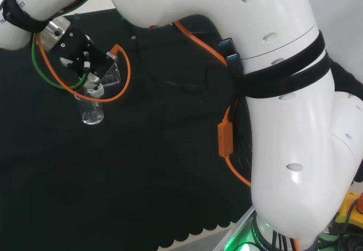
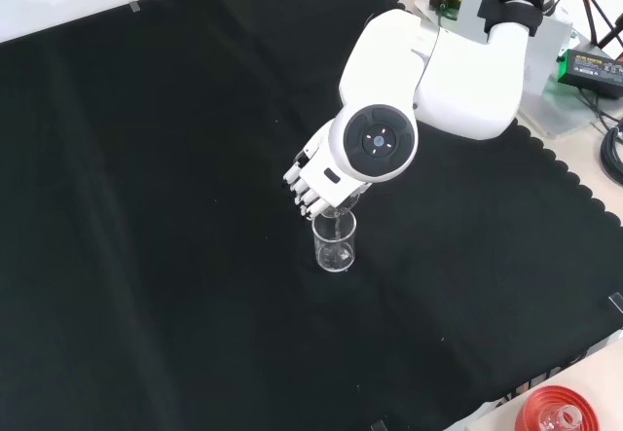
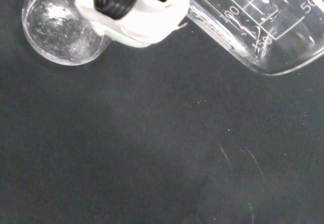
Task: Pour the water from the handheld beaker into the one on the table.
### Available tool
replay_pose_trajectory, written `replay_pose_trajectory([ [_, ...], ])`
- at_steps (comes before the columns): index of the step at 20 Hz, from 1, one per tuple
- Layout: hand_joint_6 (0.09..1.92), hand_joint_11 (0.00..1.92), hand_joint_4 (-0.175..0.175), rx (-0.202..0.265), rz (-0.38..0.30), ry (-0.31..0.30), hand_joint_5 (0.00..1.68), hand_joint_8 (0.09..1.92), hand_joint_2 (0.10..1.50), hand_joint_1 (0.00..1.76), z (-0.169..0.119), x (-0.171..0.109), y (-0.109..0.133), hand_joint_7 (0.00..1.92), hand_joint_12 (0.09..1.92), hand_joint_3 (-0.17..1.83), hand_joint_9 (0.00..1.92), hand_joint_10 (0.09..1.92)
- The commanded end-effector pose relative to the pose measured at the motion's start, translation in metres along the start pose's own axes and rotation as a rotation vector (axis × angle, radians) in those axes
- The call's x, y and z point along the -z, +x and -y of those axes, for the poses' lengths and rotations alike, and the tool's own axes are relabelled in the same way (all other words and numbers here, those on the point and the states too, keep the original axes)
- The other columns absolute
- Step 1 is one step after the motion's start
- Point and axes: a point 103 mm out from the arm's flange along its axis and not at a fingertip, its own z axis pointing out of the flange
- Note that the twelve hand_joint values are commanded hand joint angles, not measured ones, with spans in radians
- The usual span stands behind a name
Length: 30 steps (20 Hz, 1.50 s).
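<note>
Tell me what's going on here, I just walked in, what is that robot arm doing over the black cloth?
The arm's hand holds a clear beaker tipped over a second beaker that stands upright on the black cloth. In the front view, the held beaker's lip sits just above the standing one's mouth, so a pour looks under way. The wrist view shows water glinting in the standing beaker. A round red dish sits at the cloth's near corner, unused.
</note>
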Motion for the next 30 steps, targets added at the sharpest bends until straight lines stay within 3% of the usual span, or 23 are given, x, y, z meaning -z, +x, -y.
replay_pose_trajectory([
  [1,0.82,0.84,-0.129,-0.004,0.009,0.007,1.07,0.57,1.07,1.41,0.000,-0.001,0.000,1.25,0.89,-0.17,1.31,0.70],
  [30,0.82,0.84,-0.128,-0.007,0.021,0.020,1.08,0.56,1.07,1.41,0.002,-0.002,-0.003,1.26,0.88,-0.17,1.32,0.69],
])
